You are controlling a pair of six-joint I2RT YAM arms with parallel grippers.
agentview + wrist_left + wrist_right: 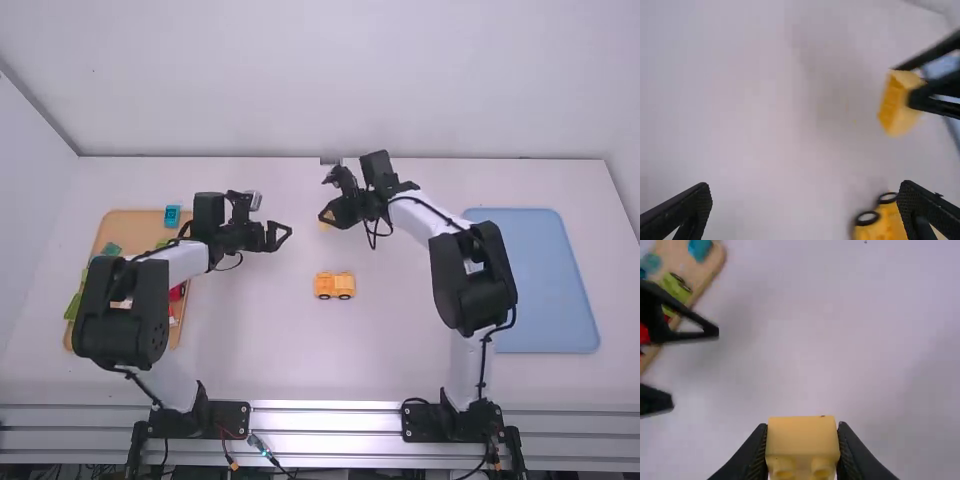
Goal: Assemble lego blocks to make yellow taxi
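Note:
In the high view my right gripper (pixel 328 214) hangs over the upper middle of the table, shut on a yellow block (pixel 325 225). From the right wrist view, that block (pixel 802 442) is pinched between the fingertips of my right gripper (pixel 802 447). My left gripper (pixel 282 236) is open and holds nothing, left of the right one; its spread fingers also frame bare table in the left wrist view (pixel 807 207). A yellow car body with wheels (pixel 334 286) rests on the table below both grippers in the high view, apart from them.
A wooden tray (pixel 118 228) with assorted coloured blocks lies under the left arm, a blue block (pixel 172 216) near its far edge. A blue tray (pixel 548 285) lies beyond the right arm at the table's right.

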